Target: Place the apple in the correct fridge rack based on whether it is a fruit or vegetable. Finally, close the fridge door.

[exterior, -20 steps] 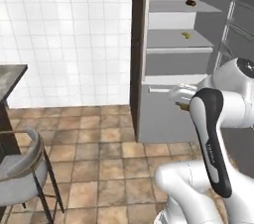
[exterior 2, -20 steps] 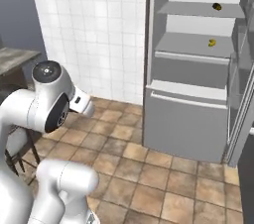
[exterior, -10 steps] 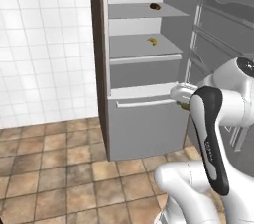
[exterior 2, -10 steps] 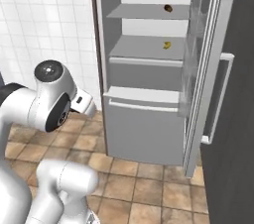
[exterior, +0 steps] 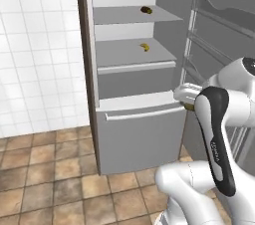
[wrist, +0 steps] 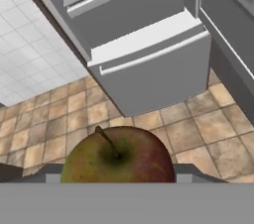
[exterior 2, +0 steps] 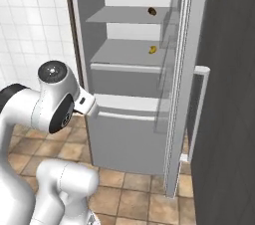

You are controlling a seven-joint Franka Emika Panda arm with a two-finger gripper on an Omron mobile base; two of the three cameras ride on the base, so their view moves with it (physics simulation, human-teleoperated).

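My gripper (exterior: 189,105) clasps the apple (wrist: 118,154) (stem up); the fridge rack (exterior: 135,53) lies upper right of it.

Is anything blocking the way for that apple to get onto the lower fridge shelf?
Nothing visible does. The door stands wide open, and the lower shelf carries a yellow fruit toward the back, with bare room in front. The apple sits at the gripper, in front of the fridge.
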